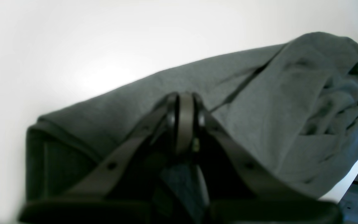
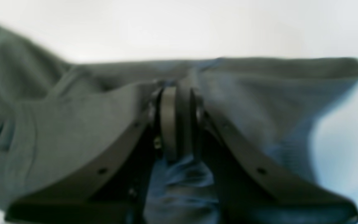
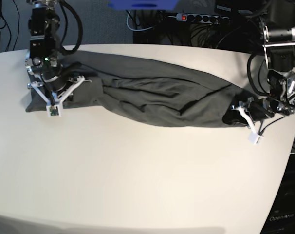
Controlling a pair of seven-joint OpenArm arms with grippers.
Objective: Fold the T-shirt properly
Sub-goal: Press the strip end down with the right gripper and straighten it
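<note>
T-shirt [image 3: 152, 100] stretched across tabletop [image 3: 138, 170] | left gripper [image 1: 185, 102], right gripper [image 2: 174, 93]: fingers each pinching a shirt end | risk: thin cotton slips, middle bunches if pull uneven

In the right wrist view everything is looking blurred: the T-shirt [image 2: 73, 124] is losing its weave, and its right corner is smearing into the bright table [image 2: 197, 25]. The cloth is running out past the left and bottom edges there. The right gripper [image 2: 176, 90] is showing only soft dark shapes, and its base is being cut by the bottom edge.

In the left wrist view the left gripper [image 1: 185, 96] is also out of focus, and its lower part is leaving the picture. The T-shirt is being cut off at the right edge.

In the base view the tips of both grippers are hiding against dark cloth, too small to read.
</note>
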